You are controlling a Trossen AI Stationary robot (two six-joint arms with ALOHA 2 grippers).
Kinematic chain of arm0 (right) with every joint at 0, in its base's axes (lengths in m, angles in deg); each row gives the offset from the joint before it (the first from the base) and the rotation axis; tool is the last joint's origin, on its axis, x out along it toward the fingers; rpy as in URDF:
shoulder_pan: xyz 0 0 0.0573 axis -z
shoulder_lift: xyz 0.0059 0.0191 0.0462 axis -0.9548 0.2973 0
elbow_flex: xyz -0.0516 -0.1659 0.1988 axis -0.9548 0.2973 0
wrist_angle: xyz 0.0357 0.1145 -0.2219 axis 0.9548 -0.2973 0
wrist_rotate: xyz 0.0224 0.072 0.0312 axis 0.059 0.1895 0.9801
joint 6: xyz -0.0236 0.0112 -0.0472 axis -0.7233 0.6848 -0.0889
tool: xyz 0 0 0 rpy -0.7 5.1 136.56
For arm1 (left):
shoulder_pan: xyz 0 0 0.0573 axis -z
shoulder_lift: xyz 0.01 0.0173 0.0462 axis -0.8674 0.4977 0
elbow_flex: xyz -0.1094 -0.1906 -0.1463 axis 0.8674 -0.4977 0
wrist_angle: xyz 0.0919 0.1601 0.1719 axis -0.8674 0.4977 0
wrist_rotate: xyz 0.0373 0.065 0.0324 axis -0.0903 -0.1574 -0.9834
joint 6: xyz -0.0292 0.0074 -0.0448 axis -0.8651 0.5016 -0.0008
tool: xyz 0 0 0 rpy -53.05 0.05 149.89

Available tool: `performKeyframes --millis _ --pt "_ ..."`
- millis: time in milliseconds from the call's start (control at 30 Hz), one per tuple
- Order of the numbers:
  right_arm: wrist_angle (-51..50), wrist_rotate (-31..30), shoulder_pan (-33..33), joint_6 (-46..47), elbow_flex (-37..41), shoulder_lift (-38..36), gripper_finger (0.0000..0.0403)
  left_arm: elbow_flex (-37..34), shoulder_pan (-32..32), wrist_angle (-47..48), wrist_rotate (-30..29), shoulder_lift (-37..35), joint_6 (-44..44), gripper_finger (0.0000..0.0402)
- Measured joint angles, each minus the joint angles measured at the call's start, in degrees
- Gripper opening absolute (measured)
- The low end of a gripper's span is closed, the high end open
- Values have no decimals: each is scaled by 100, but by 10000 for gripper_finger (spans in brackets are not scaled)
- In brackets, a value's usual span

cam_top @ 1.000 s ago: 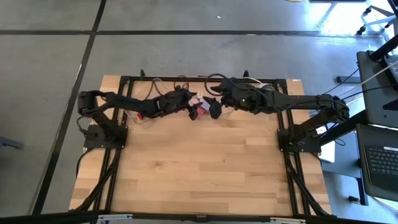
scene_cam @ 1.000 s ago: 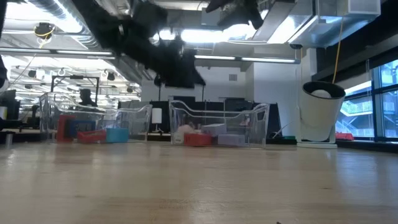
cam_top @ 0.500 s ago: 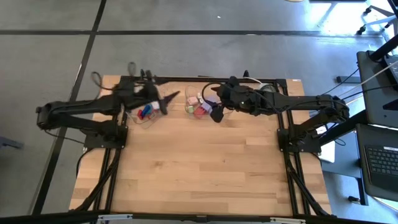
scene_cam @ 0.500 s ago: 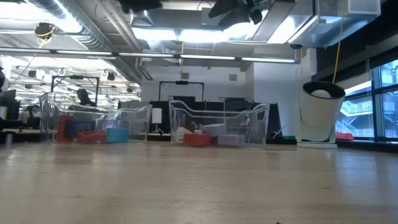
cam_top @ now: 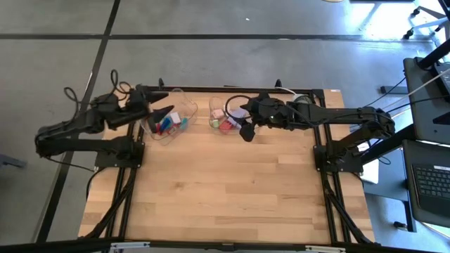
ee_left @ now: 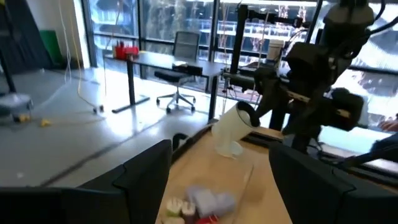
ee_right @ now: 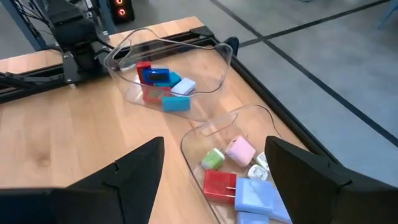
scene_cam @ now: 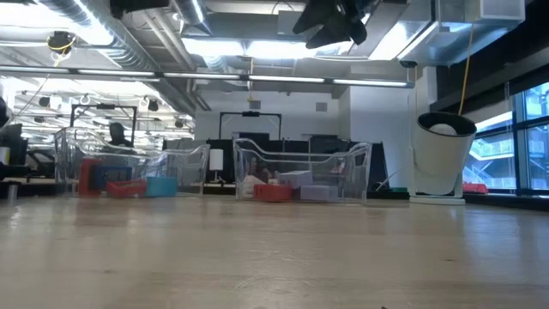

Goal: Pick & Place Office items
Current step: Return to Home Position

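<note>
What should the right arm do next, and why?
Probably retract the right end effector toward its base: it hangs open and empty by the right bin, the office items lie in both bins, none on the table, and the left end effector sits open near the left bin.

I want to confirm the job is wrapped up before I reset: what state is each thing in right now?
left bin: upright, holds red, blue and teal items.
right bin: upright, holds pink, green, red and lavender-blue items.
left gripper: open, empty, by the left bin.
right gripper: open, empty, by the right bin.
</note>
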Motion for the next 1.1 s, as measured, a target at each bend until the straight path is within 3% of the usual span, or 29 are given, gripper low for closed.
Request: performKeyframes --millis 267,533,1100 --pt "277 -44 -4 -70 216 -2 283 0 0 257 -5 -970 -124 267" --pt "2468 696 32 191 1431 -2 283 -275 0 341 2 -1723 -251 267" --pt "5343 1689 676 1341 3197 -57 283 -1601 0 -553 7 -1984 -812 267"
